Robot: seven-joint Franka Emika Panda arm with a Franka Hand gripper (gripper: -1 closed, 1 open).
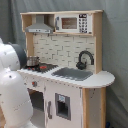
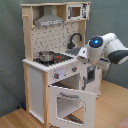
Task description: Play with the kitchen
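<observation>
**Toy kitchen with its oven door hanging open, arm moving right at the front**

So the kitchen (image 1: pixel 65 65) is a tall white and light-wood play set, and it fills most of both exterior views (image 2: pixel 60 65). It stands on a wooden floor (image 2: pixel 15 117) in front of a grey backdrop (image 1: pixel 115 50).

Everything below is placed relative to the kitchen:

- Top shelf: a grey hood (image 2: pixel 50 21) sits over the stove side, with a little microwave (image 1: pixel 72 23) beside it that has a window and a dark button panel.
- Back wall: white tile pattern between wood side posts.
- Counter: white with a rounded end. The stove (image 2: pixel 56 58) has red-glowing burners and a small metal pot (image 2: pixel 46 55) standing on it. Next to the stove sits the grey sink (image 1: pixel 75 73), with a curved black faucet (image 1: pixel 85 58) behind it.
- Front panel under the stove: a row of knobs (image 2: pixel 59 75).
- Below those: the windowed oven door (image 2: pixel 70 102) is swung out sideways and open in the second exterior view, angled outward.
- Under the sink: a white cupboard door (image 1: pixel 62 105) with a dark window, closed.

The robot arm (image 2: pixel 107 47) is white with a blue-lit joint, and it reaches in at the front of the kitchen near the knobs and the top of the open oven. The gripper (image 2: pixel 90 75) hangs down just beside the front panel, but I honestly can't tell how far its jaws are spread or whether they've got hold of anything. In the first exterior view the arm's white body (image 1: pixel 12 90) blocks the stove-side corner.
</observation>
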